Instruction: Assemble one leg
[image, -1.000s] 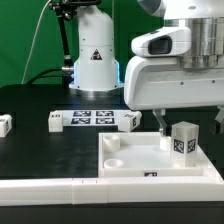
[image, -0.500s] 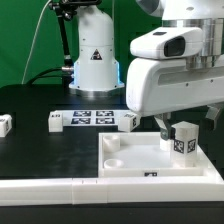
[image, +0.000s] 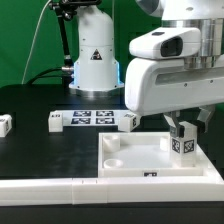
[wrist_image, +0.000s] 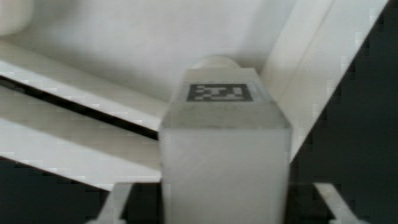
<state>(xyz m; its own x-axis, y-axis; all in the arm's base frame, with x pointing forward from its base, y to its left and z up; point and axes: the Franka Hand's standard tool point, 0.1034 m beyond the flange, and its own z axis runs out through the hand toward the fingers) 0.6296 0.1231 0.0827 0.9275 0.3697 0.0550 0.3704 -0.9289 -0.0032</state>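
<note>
A leg (image: 184, 142), a small white block with a black-and-white tag on its face, stands upright on the near right corner of the large white square panel (image: 140, 160). My gripper (image: 182, 127) has come down over the leg's top, one finger on each side. In the wrist view the leg (wrist_image: 222, 130) fills the middle, its tag facing the camera. A thin finger (wrist_image: 121, 200) shows on one side against the leg, and the other finger likewise. The jaws are closing on the leg.
Three more legs lie on the black table: one (image: 6, 124) at the exterior view's left, and one at each end (image: 56, 121) (image: 130, 121) of the marker board (image: 92, 117). The robot base (image: 95, 60) stands behind. A white rail (image: 50, 186) runs along the front.
My gripper has narrowed around the standing leg, with its top between the fingers. The leg has turned a little.
</note>
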